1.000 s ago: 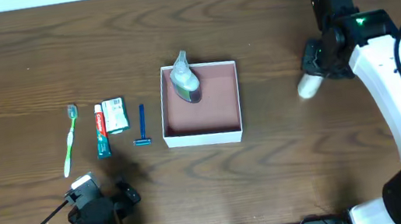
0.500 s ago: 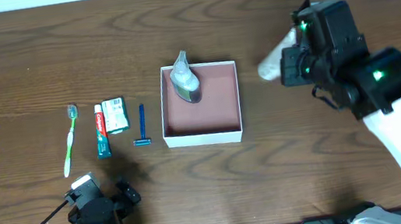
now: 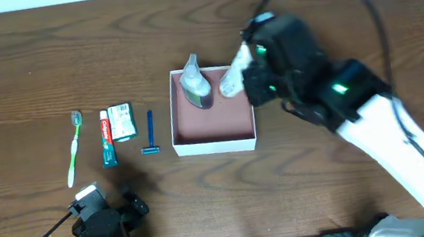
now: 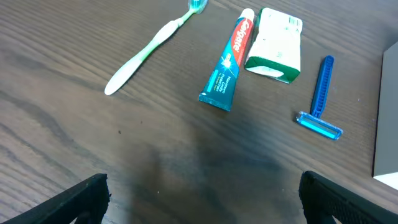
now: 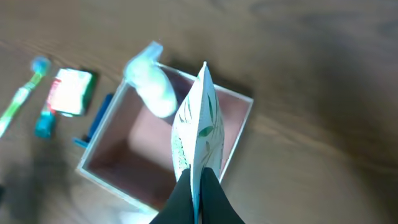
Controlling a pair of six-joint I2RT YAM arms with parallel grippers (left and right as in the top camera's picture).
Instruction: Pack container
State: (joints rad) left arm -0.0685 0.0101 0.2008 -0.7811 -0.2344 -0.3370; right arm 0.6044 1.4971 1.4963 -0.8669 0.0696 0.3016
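Observation:
The container (image 3: 249, 136) is a square white box with a reddish-pink inside at the table's middle; it also shows in the right wrist view (image 5: 112, 180). A grey-white pouch (image 3: 194, 82) leans in its back left corner and shows in the right wrist view (image 5: 152, 87). My right gripper (image 3: 242, 81) is shut on a white sachet with green print (image 5: 199, 134), held above the container's right edge. My left gripper (image 4: 202, 205) is open and empty, low over the table near the front left. A toothbrush (image 3: 74, 148), toothpaste tube (image 3: 106, 138), green-white box (image 3: 121, 121) and blue razor (image 3: 150, 133) lie left of the container.
The same toiletries show in the left wrist view: toothbrush (image 4: 152, 46), toothpaste (image 4: 228, 62), green-white box (image 4: 277, 45), razor (image 4: 321, 99). The right arm (image 3: 381, 136) stretches from the front right across the table.
My right gripper has carried the white sachet leftward from the table's right side to above the container's right edge. The left arm has not moved.

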